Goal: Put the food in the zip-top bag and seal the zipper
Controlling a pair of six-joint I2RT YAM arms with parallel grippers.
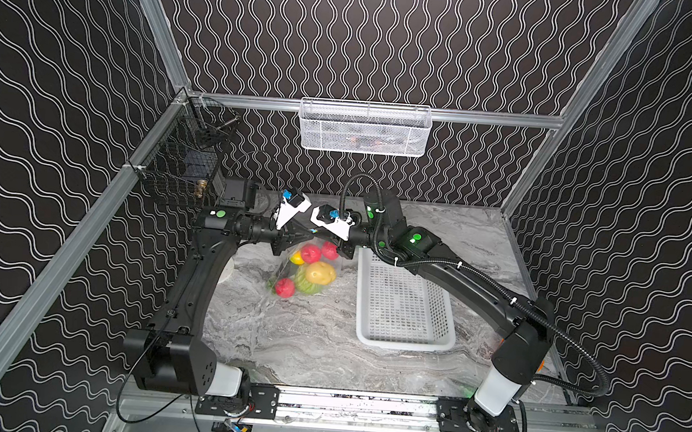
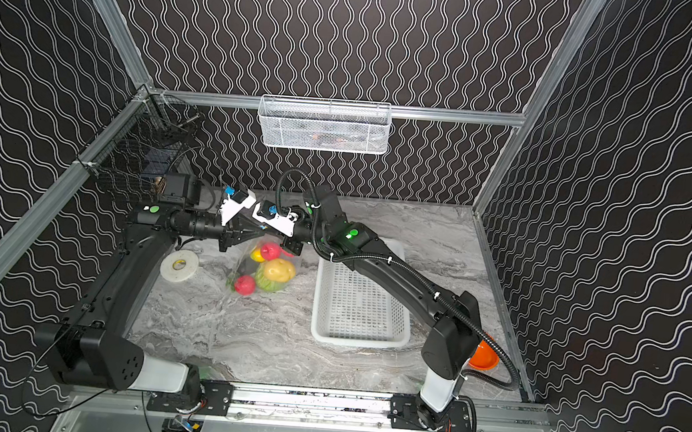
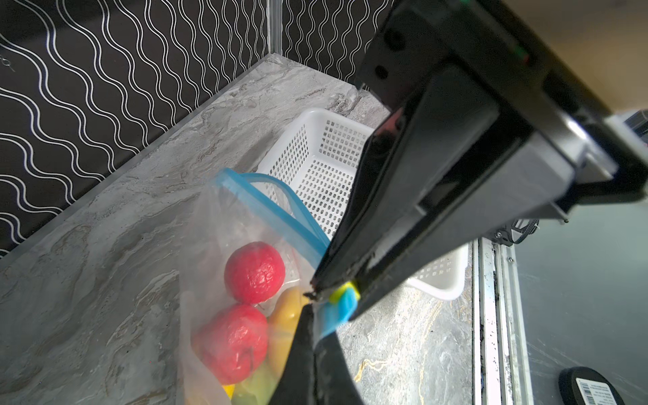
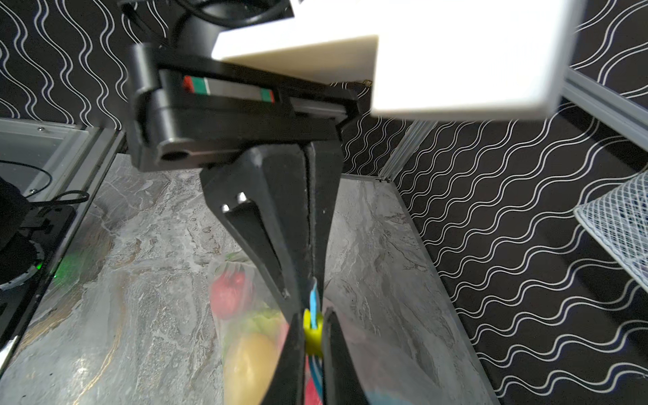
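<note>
Right gripper is clamped on the small yellow slider of the zipper, at the lower centre of its wrist view. The left gripper, jaws together, pinches the blue end of that strip just beside the slider. In both top views the two tips meet just above centre, left of the white basket.

As I judge it, filling is done and sealing is about to begin. The next move calls for the left grip to hold its end firm while the right draws the slider along the strip away from it. The strip should be kept taut so the thin plastic does not bunch.

The zip-top bag hangs from the pinched edge with its lower part on the marble table. It is clear and crinkled, and the food shows through: red fruits, a yellow-orange piece, green below. In the left wrist view the two blue lips stand apart, so the mouth is open
</note>
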